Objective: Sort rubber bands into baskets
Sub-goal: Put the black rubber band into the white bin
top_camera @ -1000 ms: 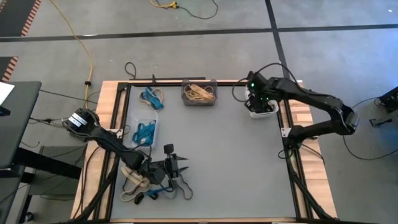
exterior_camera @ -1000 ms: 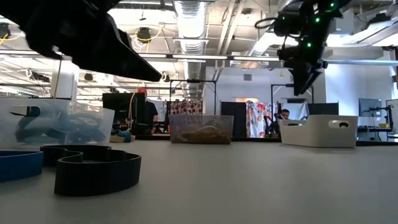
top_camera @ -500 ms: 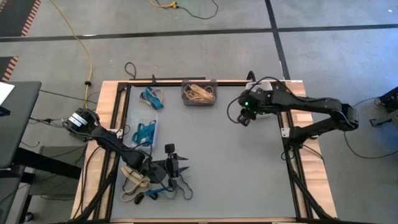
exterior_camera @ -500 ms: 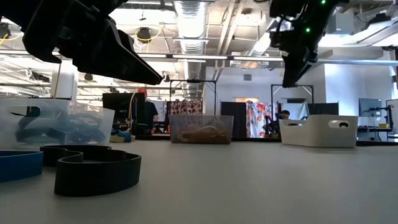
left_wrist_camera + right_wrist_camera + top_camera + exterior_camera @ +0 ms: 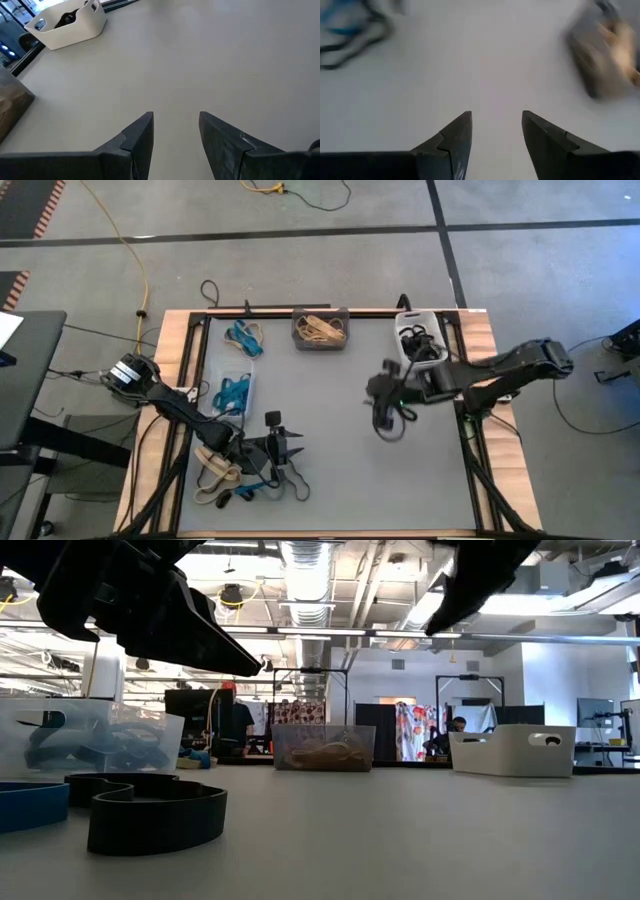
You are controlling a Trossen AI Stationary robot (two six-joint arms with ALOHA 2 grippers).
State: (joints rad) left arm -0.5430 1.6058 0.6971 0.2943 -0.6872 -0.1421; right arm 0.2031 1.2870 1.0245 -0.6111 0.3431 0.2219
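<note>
Three baskets stand on the grey table: a dark grey one (image 5: 320, 328) with tan rubber bands at the far middle, a white one (image 5: 418, 345) with black bands at the far right, and a clear one (image 5: 232, 392) with blue bands at the left. A loose pile of tan, black and blue rubber bands (image 5: 220, 475) lies at the near left. My left gripper (image 5: 292, 452) hangs open and empty just right of that pile (image 5: 175, 117). My right gripper (image 5: 385, 415) is open and empty above the table's middle right (image 5: 496, 117).
Loose blue bands (image 5: 244, 337) lie at the far left, beside the dark grey basket. In the low view, wide black bands (image 5: 155, 815) and a blue one (image 5: 30, 805) lie close by. Bare table surface (image 5: 350, 470) spreads between the two grippers.
My right gripper has swung away from above the white basket, toward the table's near edge and somewhat left, turning as it went and staying open. The white basket now shows its black bands uncovered.
</note>
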